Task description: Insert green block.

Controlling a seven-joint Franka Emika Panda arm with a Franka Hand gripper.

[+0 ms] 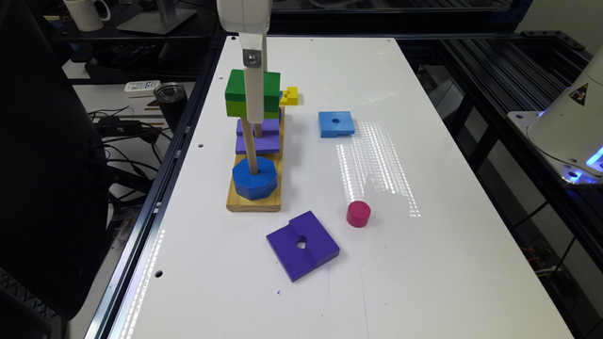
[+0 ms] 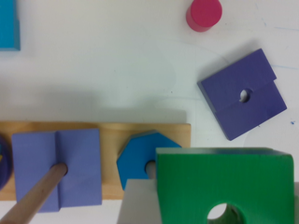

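green block (image 2: 224, 179) between the jaws

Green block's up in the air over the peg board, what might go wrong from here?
The green block hangs in the gripper above the wooden base. Its hole sits off the pegs in the wrist view, so it may land on a peg tip and jam. Pushing down then might tip the base or slip the block from the grip.

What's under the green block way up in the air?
Under the raised green block are the wooden base, a purple square on its peg, and a blue octagon on another. The block hides part of the octagon in the wrist view.
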